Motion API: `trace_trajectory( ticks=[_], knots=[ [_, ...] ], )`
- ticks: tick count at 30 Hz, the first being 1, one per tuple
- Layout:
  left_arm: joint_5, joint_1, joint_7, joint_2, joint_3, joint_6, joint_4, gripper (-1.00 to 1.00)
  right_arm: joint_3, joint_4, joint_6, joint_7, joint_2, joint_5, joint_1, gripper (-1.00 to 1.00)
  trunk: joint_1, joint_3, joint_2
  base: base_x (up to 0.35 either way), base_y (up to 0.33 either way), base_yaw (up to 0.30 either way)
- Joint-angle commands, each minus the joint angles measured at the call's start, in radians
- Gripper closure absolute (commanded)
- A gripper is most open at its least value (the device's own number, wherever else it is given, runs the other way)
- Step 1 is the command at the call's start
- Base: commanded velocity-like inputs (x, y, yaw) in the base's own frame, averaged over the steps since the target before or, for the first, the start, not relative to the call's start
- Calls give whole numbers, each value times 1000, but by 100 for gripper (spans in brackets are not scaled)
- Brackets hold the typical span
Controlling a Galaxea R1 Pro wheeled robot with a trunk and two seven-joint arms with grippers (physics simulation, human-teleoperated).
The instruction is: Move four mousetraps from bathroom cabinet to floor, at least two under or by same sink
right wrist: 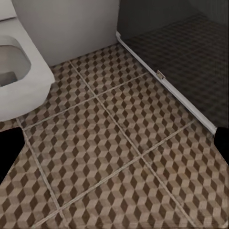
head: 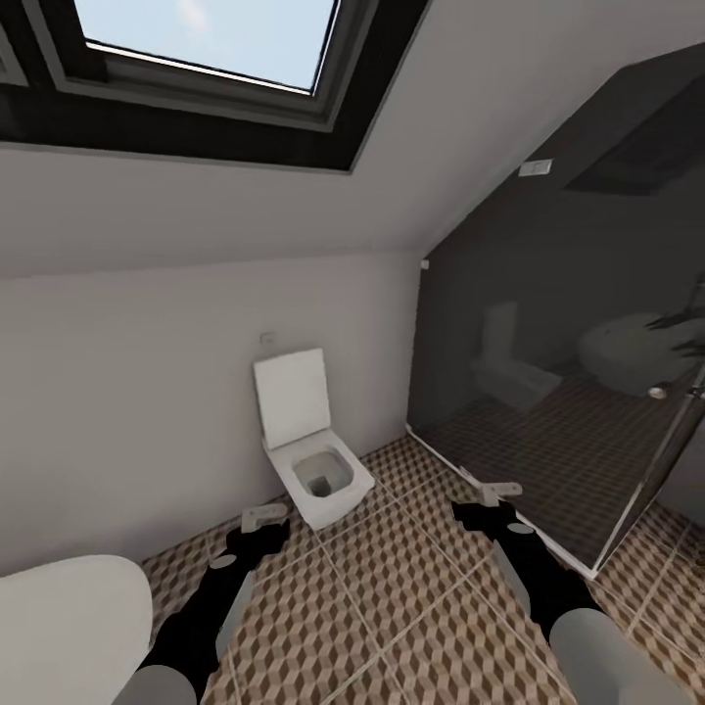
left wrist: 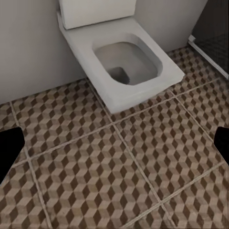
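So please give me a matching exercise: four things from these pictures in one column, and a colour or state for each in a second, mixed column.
Things:
1. toilet
2. bathroom floor
3. shower glass
4. skylight

Colour or state:
A. dark, tinted
B. shows blue sky
C. white, lid raised
D. brown and beige cube pattern

Pairs: 1-C, 2-D, 3-A, 4-B

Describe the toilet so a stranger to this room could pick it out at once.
Start at the skylight in the sloped ceiling and drop down the pale wall to the patterned floor. There stands the toilet, just left of the dark glass shower screen. It is white and squarish, with its lid raised against the wall.
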Motion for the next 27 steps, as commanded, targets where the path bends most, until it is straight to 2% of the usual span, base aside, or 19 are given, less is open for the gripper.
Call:
trace_trajectory(
  ticks=[1,18,27],
  knots=[
    [6,-1,2,0,1,6,-2,-100,0,-2,6,1,0,3,-1,-100,-3,1,5,0,0,-277],
    [6,0,2,0,1,6,-2,-100,0,-2,6,1,0,3,-1,-100,-69,54,124,0,0,-277],
    [6,0,2,0,1,6,-1,-100,0,-2,6,1,0,3,-1,-100,-69,54,124,0,0,-277]
  ],
)
